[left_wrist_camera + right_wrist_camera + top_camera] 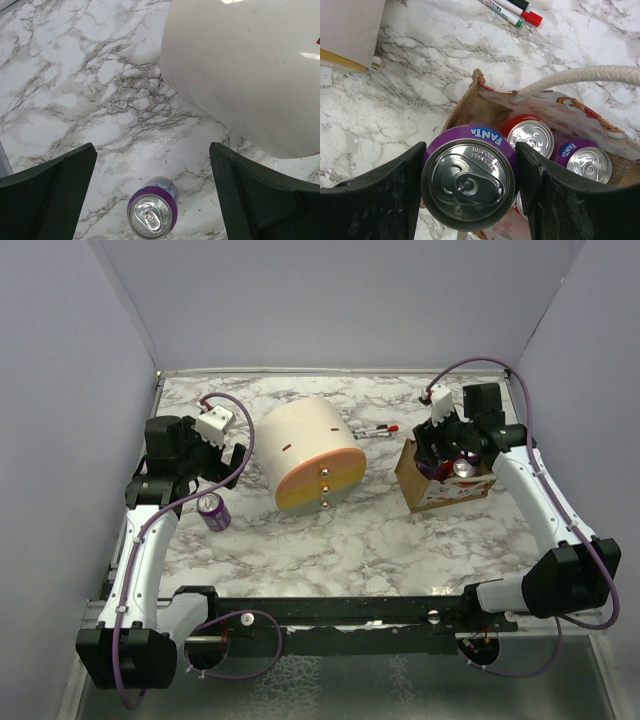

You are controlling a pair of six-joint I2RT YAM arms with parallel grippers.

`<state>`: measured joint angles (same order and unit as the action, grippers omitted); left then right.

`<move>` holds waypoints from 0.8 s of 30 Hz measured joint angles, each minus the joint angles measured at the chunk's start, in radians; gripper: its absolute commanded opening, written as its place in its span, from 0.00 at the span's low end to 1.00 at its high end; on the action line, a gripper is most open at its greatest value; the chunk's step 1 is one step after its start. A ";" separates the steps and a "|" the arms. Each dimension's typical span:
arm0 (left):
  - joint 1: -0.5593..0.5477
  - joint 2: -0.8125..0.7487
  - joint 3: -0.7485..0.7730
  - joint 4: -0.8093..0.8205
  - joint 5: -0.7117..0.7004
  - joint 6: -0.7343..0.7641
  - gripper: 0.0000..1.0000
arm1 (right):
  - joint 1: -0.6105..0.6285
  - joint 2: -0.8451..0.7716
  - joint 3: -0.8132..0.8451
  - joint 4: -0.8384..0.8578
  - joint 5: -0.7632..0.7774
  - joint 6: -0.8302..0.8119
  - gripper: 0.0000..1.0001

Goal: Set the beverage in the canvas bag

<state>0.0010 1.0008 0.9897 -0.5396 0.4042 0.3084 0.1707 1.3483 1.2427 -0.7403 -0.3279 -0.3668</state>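
Visibly three cans [530, 137] in bag [465, 107], fourth can [468, 182] gripped.

Purple Fanta can [468, 182], upright, clamped in the right gripper [470, 170], over the mouth of the open tan canvas bag [466, 107], red can [530, 137] and purple can [588, 164] upright inside, another purple can [152, 212] standing beneath the spread left gripper [152, 150].

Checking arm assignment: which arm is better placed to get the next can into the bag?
Right. The right gripper holds a purple Fanta can over the open canvas bag. The left gripper is open above a loose can, far from the bag, past the cream cylinder.
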 measured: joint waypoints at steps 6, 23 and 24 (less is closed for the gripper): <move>0.000 0.000 0.000 0.000 0.006 0.000 0.99 | -0.002 0.041 0.002 0.004 -0.010 0.000 0.11; 0.000 0.000 0.000 0.000 0.019 0.000 0.99 | -0.002 0.094 0.005 0.065 -0.031 0.015 0.10; 0.000 0.000 0.000 0.000 0.019 0.000 0.99 | -0.002 0.099 0.004 0.069 -0.031 0.015 0.10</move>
<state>0.0010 1.0012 0.9897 -0.5396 0.4236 0.3080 0.1688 1.4475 1.2469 -0.6716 -0.3584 -0.3519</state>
